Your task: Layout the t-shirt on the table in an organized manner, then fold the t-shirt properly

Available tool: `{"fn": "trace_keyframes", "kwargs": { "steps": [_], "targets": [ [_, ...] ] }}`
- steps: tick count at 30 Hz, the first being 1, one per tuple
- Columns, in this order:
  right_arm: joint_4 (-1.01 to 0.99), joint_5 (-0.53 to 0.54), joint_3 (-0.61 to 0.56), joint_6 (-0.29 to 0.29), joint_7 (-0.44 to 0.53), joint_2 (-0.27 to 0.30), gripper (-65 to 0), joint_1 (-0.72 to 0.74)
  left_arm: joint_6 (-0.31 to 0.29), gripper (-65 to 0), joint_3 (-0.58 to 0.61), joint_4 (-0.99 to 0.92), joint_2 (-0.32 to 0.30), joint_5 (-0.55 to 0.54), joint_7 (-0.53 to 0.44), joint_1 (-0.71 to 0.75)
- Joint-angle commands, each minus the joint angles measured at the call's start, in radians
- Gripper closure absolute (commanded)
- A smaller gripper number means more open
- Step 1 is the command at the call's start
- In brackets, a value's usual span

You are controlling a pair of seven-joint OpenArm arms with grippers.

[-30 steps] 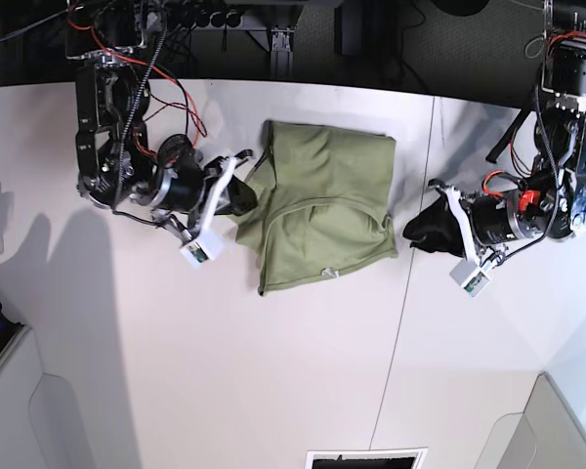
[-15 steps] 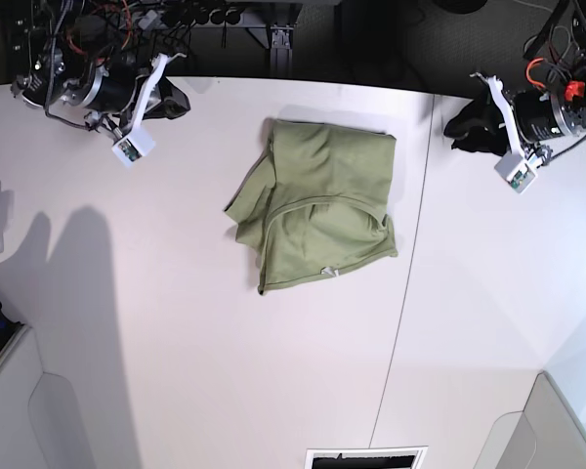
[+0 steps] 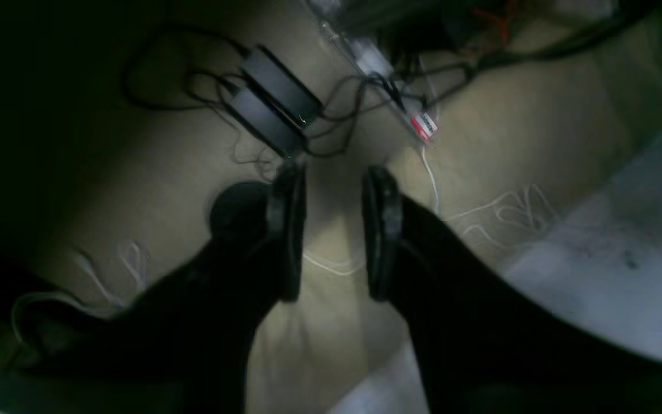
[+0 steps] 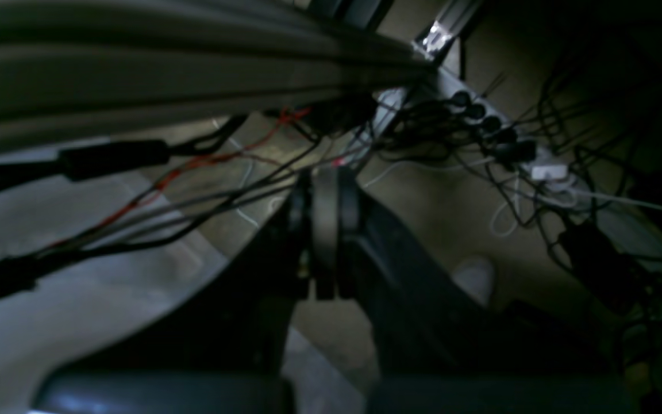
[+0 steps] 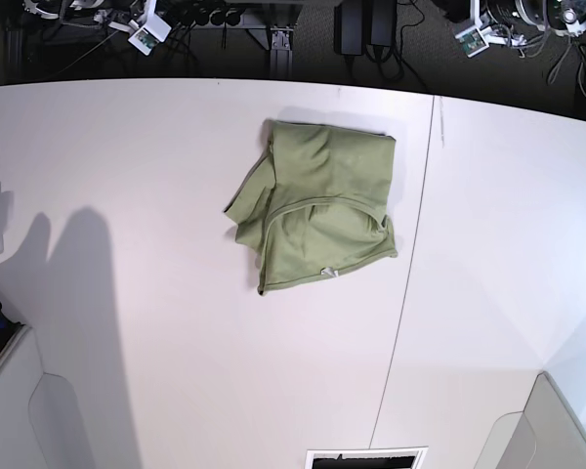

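Right gripper sitting beyond the table's far edge at base view's upper left, jaws pressed together on nothing, dark cables crossing in front of it. T-shirt lying loosely folded and rumpled near the middle of the table, just left of the thin seam line, nothing touching it. Left gripper hanging off the far edge at upper right, jaws standing apart and empty over floor cables

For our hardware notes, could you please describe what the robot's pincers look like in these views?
Both are matte black. The left pincer has two long tapering fingers ending in flat rounded pads. The right pincer looks alike, with black and red cables nearby.
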Motion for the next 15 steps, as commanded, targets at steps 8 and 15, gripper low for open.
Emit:
{"fn": "trace_keyframes", "kwargs": {
  "steps": [8, 15],
  "targets": [
    [-0.236, -0.084, -0.048, -0.006, 0.041, 0.026, 0.0, 0.0, -0.005, -17.4, 0.246, -0.458, -0.008, 0.115, -0.082, -0.123],
    [-0.532, -0.201, -0.174, -0.05, 0.159, 0.044, 0.0, 0.005, -0.005, -17.4, 0.383, -0.898, 0.063, 0.122, -0.217, -0.309]
  ]
}}
